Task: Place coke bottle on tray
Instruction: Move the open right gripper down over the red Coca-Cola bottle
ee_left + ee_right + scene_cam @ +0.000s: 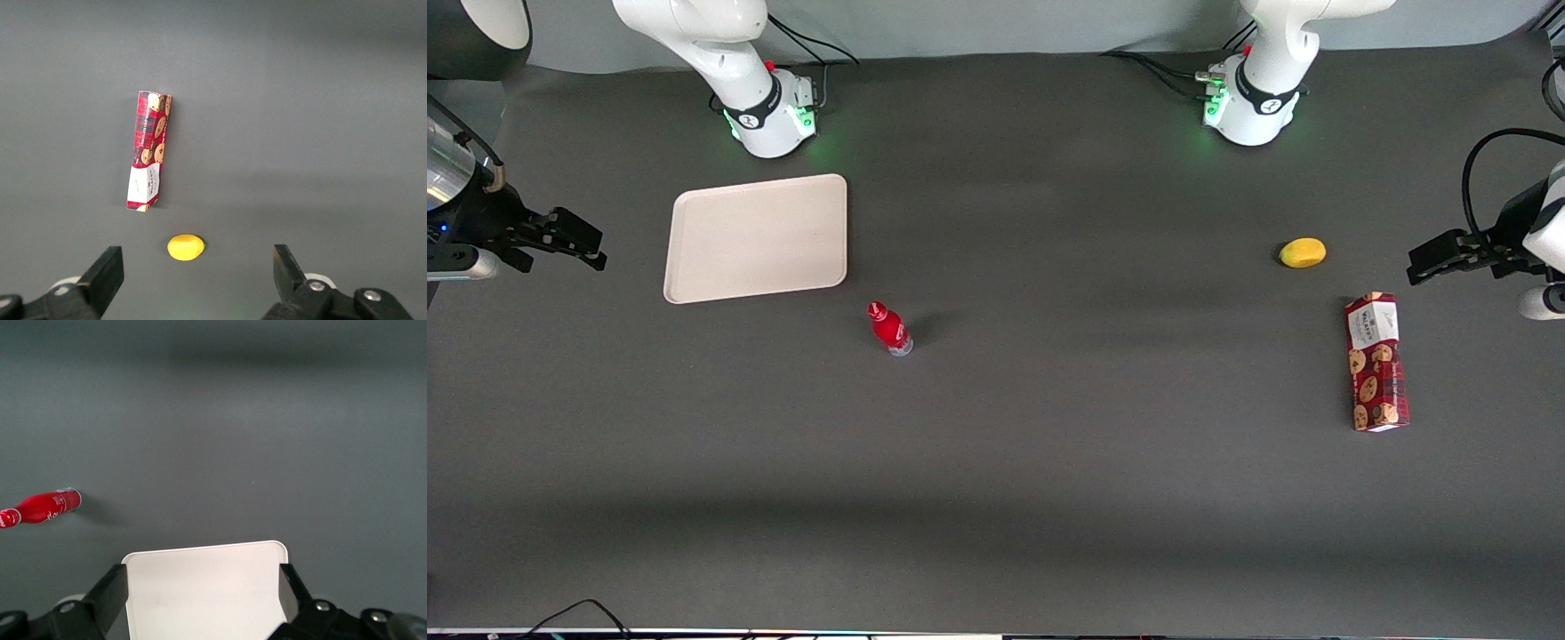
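The coke bottle (889,328) is small, slim and red with a red cap and clear base. It stands upright on the dark table, a little nearer to the front camera than the tray and just off its corner. It also shows in the right wrist view (43,508). The beige tray (757,236) lies flat with nothing on it, close to the working arm's base; it shows between the fingers in the right wrist view (207,587). My right gripper (578,242) is open and empty, held above the table at the working arm's end, beside the tray and apart from the bottle.
A yellow lemon-like fruit (1303,252) and a red cookie box (1376,362) lie toward the parked arm's end of the table. They also show in the left wrist view, fruit (185,247) and box (149,151). Cables run along the table's front edge (578,613).
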Robot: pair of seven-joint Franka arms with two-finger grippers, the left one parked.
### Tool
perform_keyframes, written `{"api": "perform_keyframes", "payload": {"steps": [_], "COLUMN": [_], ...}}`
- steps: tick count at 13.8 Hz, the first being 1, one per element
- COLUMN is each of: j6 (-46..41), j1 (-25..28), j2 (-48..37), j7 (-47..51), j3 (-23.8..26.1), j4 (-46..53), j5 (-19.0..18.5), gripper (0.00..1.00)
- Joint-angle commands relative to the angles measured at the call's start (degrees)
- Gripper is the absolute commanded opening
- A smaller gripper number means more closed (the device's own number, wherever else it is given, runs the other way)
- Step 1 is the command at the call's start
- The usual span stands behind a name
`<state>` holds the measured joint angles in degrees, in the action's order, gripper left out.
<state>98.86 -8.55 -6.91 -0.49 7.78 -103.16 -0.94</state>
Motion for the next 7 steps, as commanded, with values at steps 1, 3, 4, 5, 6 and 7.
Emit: {"api": "perform_keyframes", "payload": {"steps": [1,3,4,5,6,7], "j6": [-0.7,-0.6,-0.4,-0.3,0.0,0.6], "j1": [0.6,0.8,1.0,1.2,1.2,1.2], "j2": [0.9,1.5,2.3,4.0,6.5,9.3], "j7": [1.6,1.6,4.0,8.9,13.6,17.5], "j3": [0.0,1.1,4.2,7.3,11.7,15.1], "j4": [1.4,1.9,2.7,3.9,5.7,7.6], "j5": [0.8,1.2,1.2,1.2,1.1,0.9], "gripper": [1.0,1.0,1.0,1.0,1.0,1.0]}}
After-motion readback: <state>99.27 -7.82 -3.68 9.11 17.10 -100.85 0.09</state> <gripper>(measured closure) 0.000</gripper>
